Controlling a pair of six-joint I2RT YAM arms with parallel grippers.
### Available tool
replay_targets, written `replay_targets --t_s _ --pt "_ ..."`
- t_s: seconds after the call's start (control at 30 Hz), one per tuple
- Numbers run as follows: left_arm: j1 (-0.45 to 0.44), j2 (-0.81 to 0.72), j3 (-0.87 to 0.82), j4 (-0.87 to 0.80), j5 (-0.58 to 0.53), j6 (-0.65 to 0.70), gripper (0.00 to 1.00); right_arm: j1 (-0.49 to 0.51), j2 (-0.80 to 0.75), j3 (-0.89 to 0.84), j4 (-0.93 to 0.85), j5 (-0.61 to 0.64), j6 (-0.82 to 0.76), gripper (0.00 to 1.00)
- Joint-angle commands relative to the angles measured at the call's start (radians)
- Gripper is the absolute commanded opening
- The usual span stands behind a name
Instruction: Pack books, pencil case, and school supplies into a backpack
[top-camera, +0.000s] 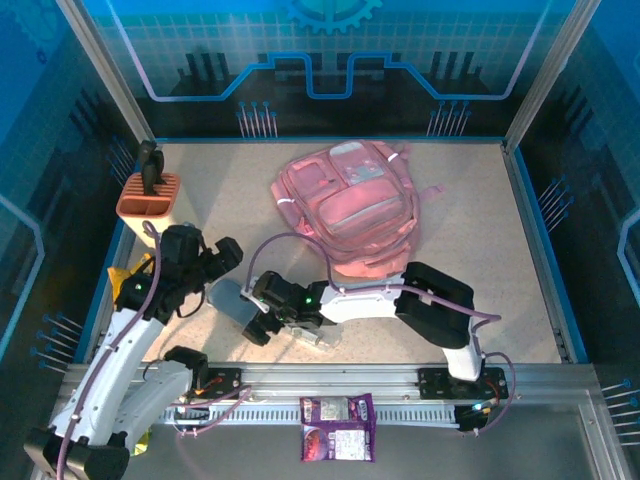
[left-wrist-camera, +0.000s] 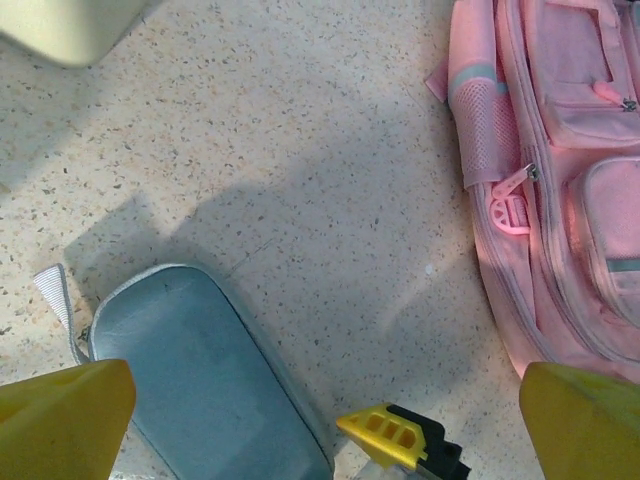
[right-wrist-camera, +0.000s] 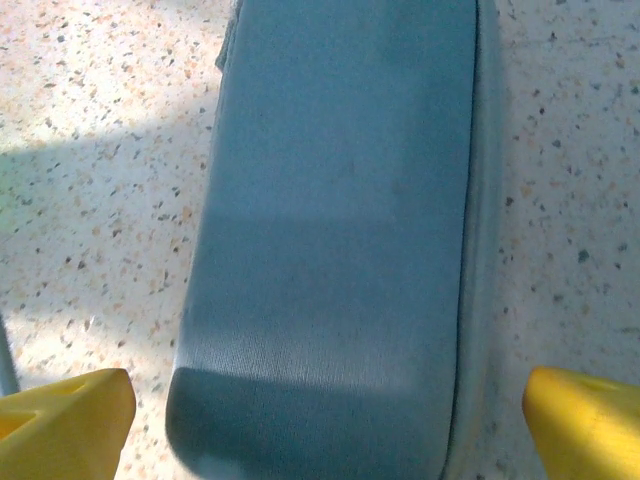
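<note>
From the top camera I get the whole worktop at once. The pink backpack lies flat toward the far middle. The grey-blue pencil case lies near the front left, between my two arms. A small clear thing sits just beside the case, by the right arm. That camera also gives me the beige block with the orange top at the far left and the purple snack packets down by the front rail. The wrist cameras give me the fingers up close. My right claw is spread wide and holds nothing. The pencil case lies right under it, running lengthwise away from me, with its near end between the two yellow fingers. I cannot tell if they touch it. My left claw is spread wide too, with nothing in it. Here the case lies toward one finger and the backpack's side is by the other, with bare worktop between them. One finger of the right claw pokes in at the bottom, beside the case.
</note>
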Motion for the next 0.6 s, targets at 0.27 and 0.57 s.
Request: replay_targets --t_s 0.27,0.57 --pt "0.015 -0.025 -0.004 -0.040 -0.040 -0.023 0.99 0.026 0.115 0.113 -0.056 0.096 -0.051 1.00" --pt "0.015 -0.037 -0.013 -0.043 -0.042 -0.029 0.99 0.024 0.150 0.137 -0.073 0.079 -0.058 0.98"
